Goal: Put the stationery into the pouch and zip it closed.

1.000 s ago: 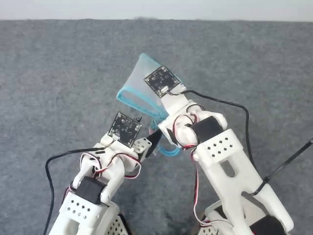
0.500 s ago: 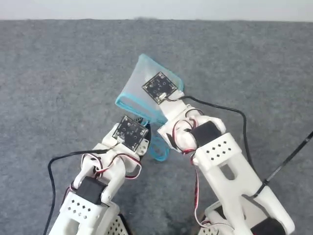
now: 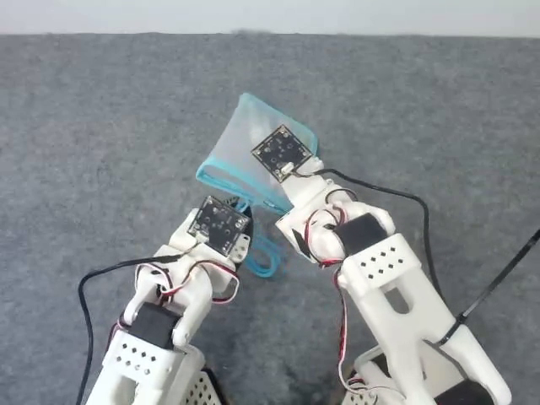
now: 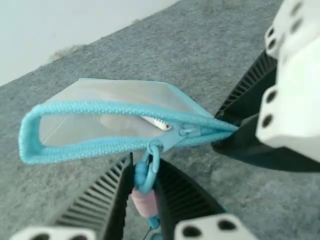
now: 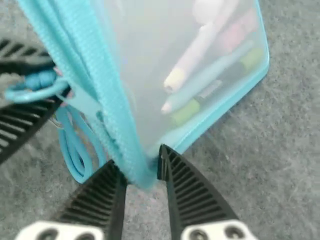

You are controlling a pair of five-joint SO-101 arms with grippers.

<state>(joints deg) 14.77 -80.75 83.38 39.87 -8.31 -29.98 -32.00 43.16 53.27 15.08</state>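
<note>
A translucent pouch (image 3: 240, 143) with blue trim lies on the grey table mat, partly under the right arm's camera. Inside the pouch (image 5: 150, 65) lie several pens (image 5: 210, 70), one white, one teal, one green-tipped. My right gripper (image 5: 139, 167) is shut on the pouch's zipper-end corner. The zipper mouth (image 4: 90, 127) gapes open, with the slider (image 4: 187, 131) near the end that the right gripper's black fingers (image 4: 240, 135) pinch. My left gripper (image 4: 145, 165) is shut on the blue zipper pull cord (image 4: 151, 154), whose loop (image 3: 263, 257) trails between the two arms.
The grey mat (image 3: 101, 126) stretches open to the left, right and far side of the pouch. A pale wall edge (image 3: 270, 17) runs along the back. Both arms' cables (image 3: 110, 270) hang near the front.
The left gripper has shifted left with the pull cord, and the cord loop has trailed left with it. The pouch mouth has shifted slightly left too.
</note>
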